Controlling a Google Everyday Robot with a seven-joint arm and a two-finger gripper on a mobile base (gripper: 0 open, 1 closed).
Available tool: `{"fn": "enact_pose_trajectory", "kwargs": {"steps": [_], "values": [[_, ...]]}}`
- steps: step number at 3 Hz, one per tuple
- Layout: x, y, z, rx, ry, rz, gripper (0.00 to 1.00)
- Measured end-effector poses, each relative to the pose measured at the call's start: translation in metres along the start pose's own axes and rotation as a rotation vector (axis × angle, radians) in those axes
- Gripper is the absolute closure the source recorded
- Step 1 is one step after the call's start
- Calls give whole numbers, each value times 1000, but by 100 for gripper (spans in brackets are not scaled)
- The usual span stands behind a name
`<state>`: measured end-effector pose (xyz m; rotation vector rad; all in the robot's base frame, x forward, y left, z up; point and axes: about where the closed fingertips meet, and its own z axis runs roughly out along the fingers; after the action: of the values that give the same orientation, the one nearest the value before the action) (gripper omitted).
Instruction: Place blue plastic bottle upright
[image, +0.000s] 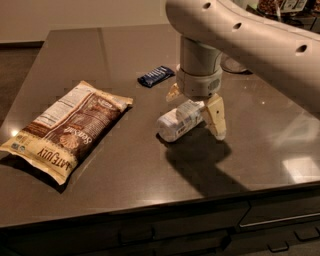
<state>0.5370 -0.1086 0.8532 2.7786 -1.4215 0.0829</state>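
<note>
The blue plastic bottle (175, 123) lies on its side on the dark countertop (100, 55), its cap end pointing up and right under my wrist. My gripper (196, 114) hangs down from the big white arm right over that cap end. It is open: one tan finger (216, 116) stands on the bottle's near right side and the other (173, 93) on its far left side. The fingers straddle the bottle's upper part; the cap itself is hidden between them.
A large brown chip bag (70, 127) lies flat at the left. A small dark blue snack bar wrapper (156, 76) lies behind the bottle. More snack packs (280, 5) sit at the far right corner. The counter's front edge (160, 202) runs close below.
</note>
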Motion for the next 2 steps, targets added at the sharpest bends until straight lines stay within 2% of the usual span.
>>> {"fn": "enact_pose_trajectory", "kwargs": {"steps": [1, 2], "values": [[8, -5, 1, -6, 3, -8, 0], [17, -12, -1, -2, -1, -2, 9]]}}
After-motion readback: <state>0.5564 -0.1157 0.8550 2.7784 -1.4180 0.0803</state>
